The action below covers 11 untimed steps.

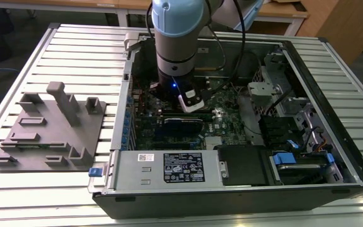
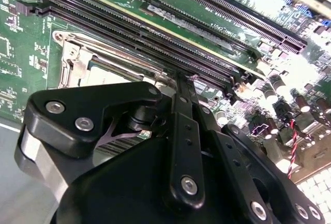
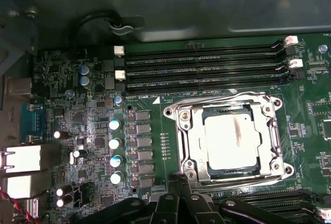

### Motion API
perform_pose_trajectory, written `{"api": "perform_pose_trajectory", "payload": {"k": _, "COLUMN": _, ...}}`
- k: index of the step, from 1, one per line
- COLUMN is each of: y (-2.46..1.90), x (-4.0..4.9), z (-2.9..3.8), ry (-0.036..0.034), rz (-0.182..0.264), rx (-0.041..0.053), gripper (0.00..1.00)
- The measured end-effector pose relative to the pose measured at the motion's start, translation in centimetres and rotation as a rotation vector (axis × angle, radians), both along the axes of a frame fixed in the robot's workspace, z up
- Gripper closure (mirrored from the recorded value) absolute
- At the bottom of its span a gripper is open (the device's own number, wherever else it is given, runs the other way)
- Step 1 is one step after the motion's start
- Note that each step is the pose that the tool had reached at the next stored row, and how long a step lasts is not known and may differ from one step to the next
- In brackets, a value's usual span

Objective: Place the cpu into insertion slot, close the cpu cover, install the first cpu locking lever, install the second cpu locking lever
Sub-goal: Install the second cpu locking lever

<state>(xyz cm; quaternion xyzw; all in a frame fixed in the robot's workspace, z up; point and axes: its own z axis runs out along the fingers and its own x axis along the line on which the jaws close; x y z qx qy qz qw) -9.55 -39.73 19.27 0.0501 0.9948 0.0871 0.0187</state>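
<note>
While my gripper (image 3: 178,195) hangs low over the motherboard (image 3: 93,131), at the edge of the insertion slot (image 3: 230,138), my jaws are together. The cpu (image 3: 231,136) lies seated in the slot, framed by the cpu cover (image 3: 182,131), which appears folded down. Long memory slots (image 3: 201,69) run along the slot's far edge.

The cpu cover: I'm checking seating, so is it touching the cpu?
Cannot tell. The first wrist view shows the cpu cover framing the cpu, with no clear contact or gap.
</note>
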Motion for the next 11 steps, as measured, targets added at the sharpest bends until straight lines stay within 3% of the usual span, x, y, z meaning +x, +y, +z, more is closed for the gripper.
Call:
{"api": "perform_pose_trajectory", "payload": {"k": 4, "y": 0.02, "x": 0.01, "z": 0.16, "ry": -0.0006, "rz": 0.000, "rx": 0.0011, "gripper": 0.90}}
{"api": "perform_pose_trajectory", "payload": {"k": 8, "y": 0.00, "x": 0.00, "z": 0.75, "ry": -0.0002, "rz": 0.000, "rx": 0.0003, "gripper": 0.90}}
{"api": "perform_pose_trajectory", "payload": {"k": 11, "y": 0.01, "x": 0.00, "z": 0.75, "ry": -0.0003, "rz": 0.000, "rx": 0.0005, "gripper": 0.90}}
